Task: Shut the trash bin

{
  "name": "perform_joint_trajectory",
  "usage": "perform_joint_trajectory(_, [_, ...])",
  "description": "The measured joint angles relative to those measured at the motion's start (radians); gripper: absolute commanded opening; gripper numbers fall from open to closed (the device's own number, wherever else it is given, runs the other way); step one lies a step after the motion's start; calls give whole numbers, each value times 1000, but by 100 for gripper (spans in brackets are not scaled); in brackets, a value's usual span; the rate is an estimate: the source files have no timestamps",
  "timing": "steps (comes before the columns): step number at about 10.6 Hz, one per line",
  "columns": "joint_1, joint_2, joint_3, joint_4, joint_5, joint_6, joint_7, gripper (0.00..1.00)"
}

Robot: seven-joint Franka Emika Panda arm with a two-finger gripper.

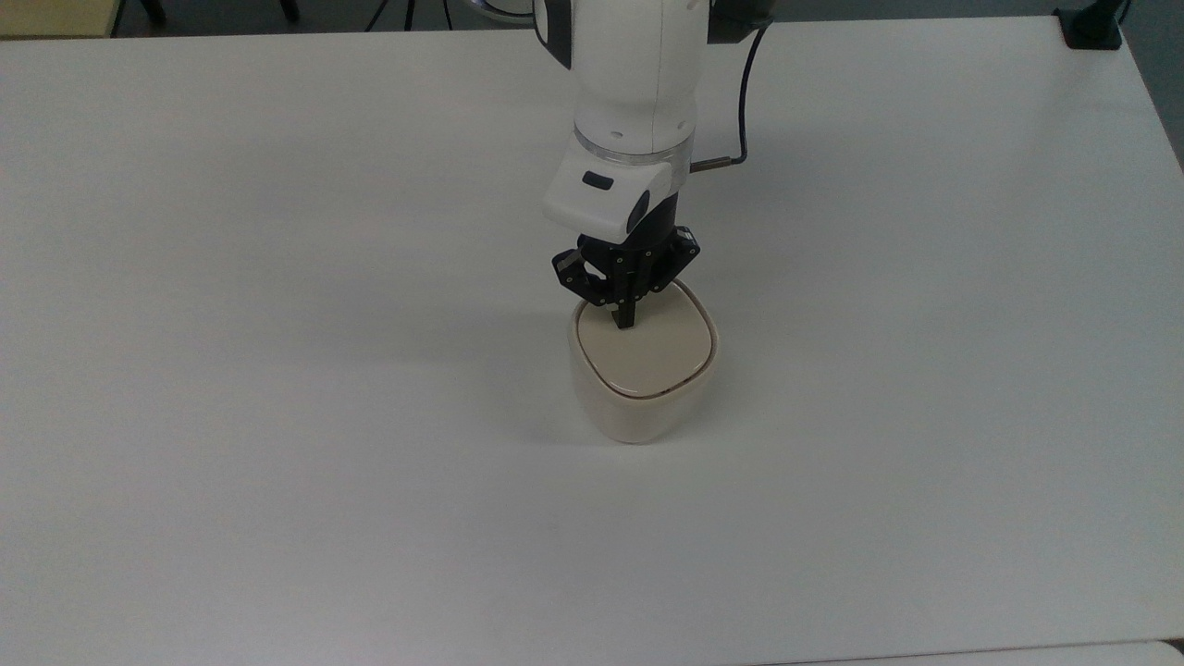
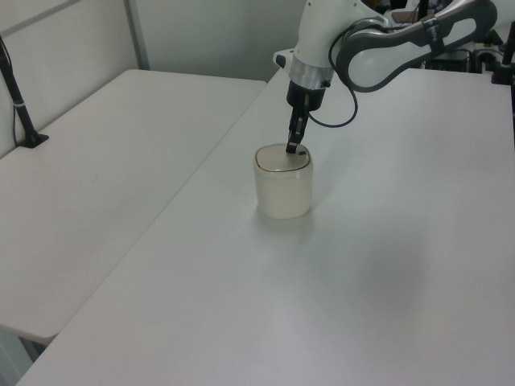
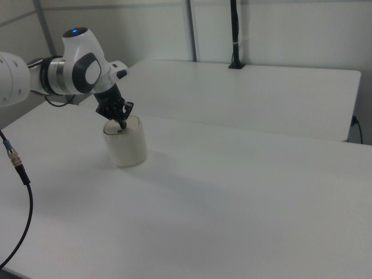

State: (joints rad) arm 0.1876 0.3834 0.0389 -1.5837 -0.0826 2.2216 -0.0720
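The trash bin (image 1: 643, 379) stood upright just below the middle of the top view, on the white table (image 1: 277, 370), its flat lid (image 1: 647, 347) lying level in the rim. Behind it, the gripper (image 1: 624, 324) pointed down with its fingers pressed together, tips touching the lid's far edge. The white arm (image 1: 634, 83) rose toward the frame's upper centre.

Arm (image 1: 629, 74) reaching in from the top view's upper edge, white links, wrist pitched steeply downward. Black cable looping off the wrist flange. Gripper (image 1: 624, 319) (image 2: 293, 148) (image 3: 122, 124) black, pointing down, fingers pressed together into a single narrow tip. In the left view, forearm coming from upper right, elbow bent, hand hanging near vertical
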Motion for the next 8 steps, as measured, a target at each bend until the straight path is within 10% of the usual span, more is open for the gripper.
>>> perform_joint_trajectory(8, [-5, -15, -2, 11, 0, -89, -3, 0])
